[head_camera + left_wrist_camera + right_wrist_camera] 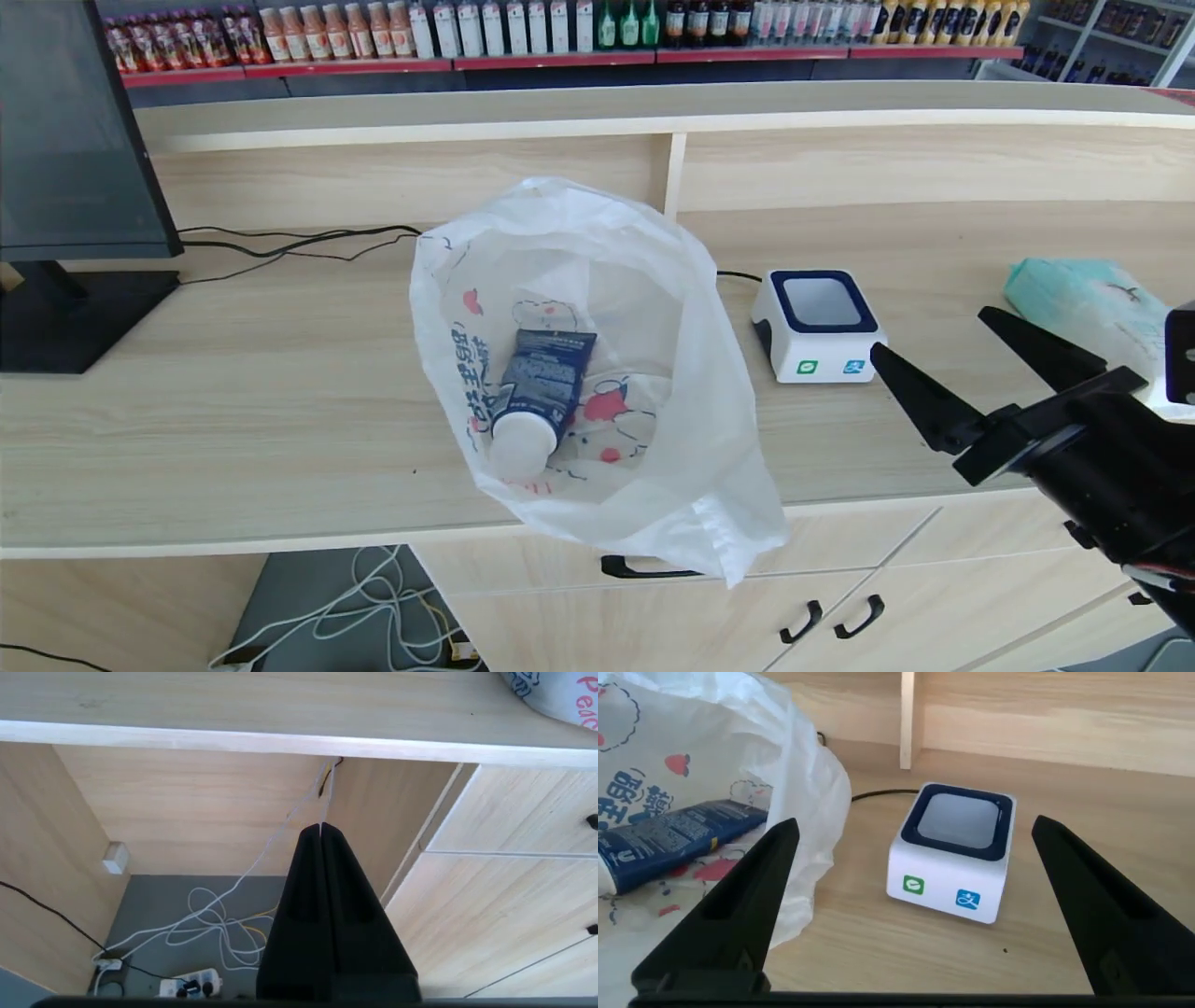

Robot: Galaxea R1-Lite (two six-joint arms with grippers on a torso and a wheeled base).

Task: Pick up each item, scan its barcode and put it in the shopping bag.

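A white see-through shopping bag lies open on the wooden counter. Inside it rests a dark blue tube with a white cap. To the bag's right stands the white barcode scanner with its blue-rimmed window facing up. A pale green packet lies at the far right. My right gripper hovers open and empty just right of the scanner, between it and the packet; the right wrist view has the scanner, bag and tube ahead of that gripper. My left gripper is shut and empty, out past the counter's front edge.
A dark monitor stands at the counter's left end, with black cables running behind the bag. A raised back ledge and divider bound the far side. Drawers with black handles sit below. Loose cables lie on the floor.
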